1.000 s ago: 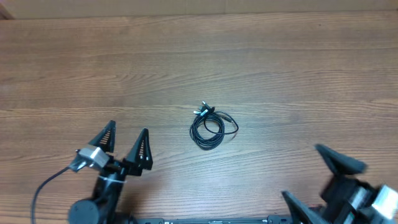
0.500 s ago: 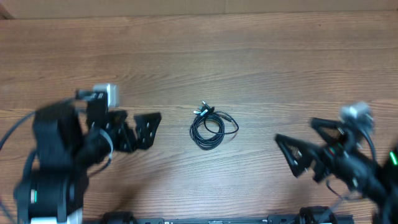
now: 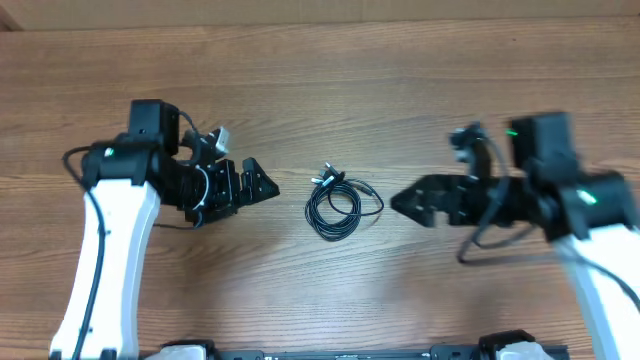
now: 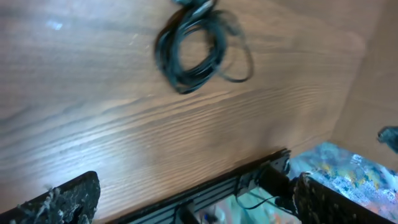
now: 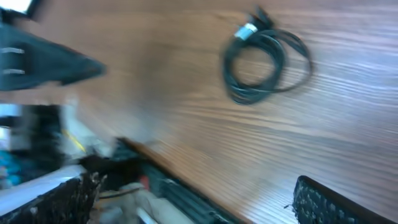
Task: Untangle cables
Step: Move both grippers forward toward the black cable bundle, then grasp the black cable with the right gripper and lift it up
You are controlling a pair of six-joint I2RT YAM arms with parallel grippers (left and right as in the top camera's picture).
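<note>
The left hand (image 3: 250,187) stood wide open and empty just left of the cables (image 3: 338,203), a small tangled coil in the middle of the worktop (image 3: 400,90), and the right hand (image 3: 418,203) faced it from the other side, equally wide and empty. This looked like the approach, with nothing gripped yet; next, the right hand would need to drop and pinch a strand. A second earlier both hands sat back near the front edge, while the coil lay unchanged.

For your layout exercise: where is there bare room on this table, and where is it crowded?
Bare: the far strip of table, and the wood between cables and near edge. Crowded: the middle, left gripper and right gripper flanking the cables.
</note>
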